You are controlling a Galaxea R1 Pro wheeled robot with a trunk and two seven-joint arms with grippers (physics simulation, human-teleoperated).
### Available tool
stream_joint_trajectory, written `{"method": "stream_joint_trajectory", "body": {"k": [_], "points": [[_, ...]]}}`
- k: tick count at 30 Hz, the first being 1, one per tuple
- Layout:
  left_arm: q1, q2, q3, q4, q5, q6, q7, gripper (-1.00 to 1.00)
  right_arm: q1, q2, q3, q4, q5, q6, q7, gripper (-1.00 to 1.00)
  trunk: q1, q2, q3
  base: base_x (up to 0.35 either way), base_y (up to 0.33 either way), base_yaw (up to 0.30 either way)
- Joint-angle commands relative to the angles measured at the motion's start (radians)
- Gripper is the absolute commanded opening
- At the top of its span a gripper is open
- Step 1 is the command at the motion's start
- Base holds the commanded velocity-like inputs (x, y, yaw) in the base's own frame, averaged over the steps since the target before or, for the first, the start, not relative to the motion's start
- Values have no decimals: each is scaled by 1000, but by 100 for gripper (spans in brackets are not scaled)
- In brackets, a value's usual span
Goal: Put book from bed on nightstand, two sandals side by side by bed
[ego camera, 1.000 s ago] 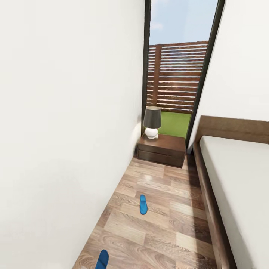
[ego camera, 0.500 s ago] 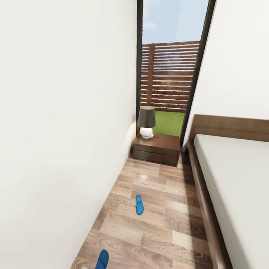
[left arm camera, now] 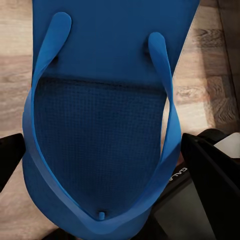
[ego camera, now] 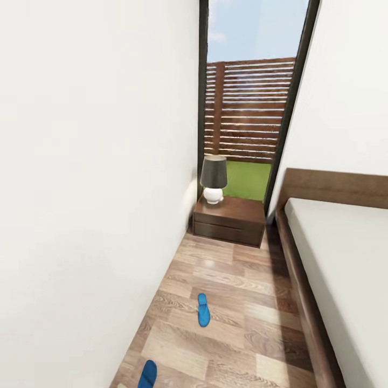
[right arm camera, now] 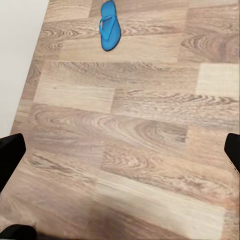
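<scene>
Sandals come first here, it seems, and that part looks half under way. One sandal (left arm camera: 100, 125) sits right between the left gripper's (left arm camera: 112, 165) jaws, sole broad across the wrist view with the dark fingers flanking it; whether the jaws are clenched on it or merely around it I cannot tell. In the head view the same sandal (ego camera: 147, 374) shows low by the wall. The other sandal (right arm camera: 109, 24) lies flat on the wood floor (right arm camera: 140, 150), well ahead of the right gripper (right arm camera: 120, 160), whose jaws stand wide and grasp nothing. The pair is well apart, so setting them side by side next to the bed (ego camera: 345, 269) is, I judge, not done. The nightstand (ego camera: 230, 220) carries a lamp (ego camera: 213, 179) and no book, and none lies on the mattress I can see
</scene>
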Motion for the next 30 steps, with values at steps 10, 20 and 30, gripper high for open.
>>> {"method": "stream_joint_trajectory", "body": {"k": [10, 20, 30], "points": [[-1, 0, 9, 0, -10, -6, -2, -100, -1, 0, -2, 1, -5, 0, 5, 100, 1, 0, -1, 288, -33, 0], [-1, 0, 9, 0, -10, -6, -2, -100, -1, 0, -2, 2, -4, 0, 5, 100, 1, 0, -1, 239, -29, 0], [-1, -1, 8, 0, -10, -6, -2, -100, -1, 0, -2, 1, -4, 0, 5, 100, 1, 0, -1, 73, -1, 0]]}}
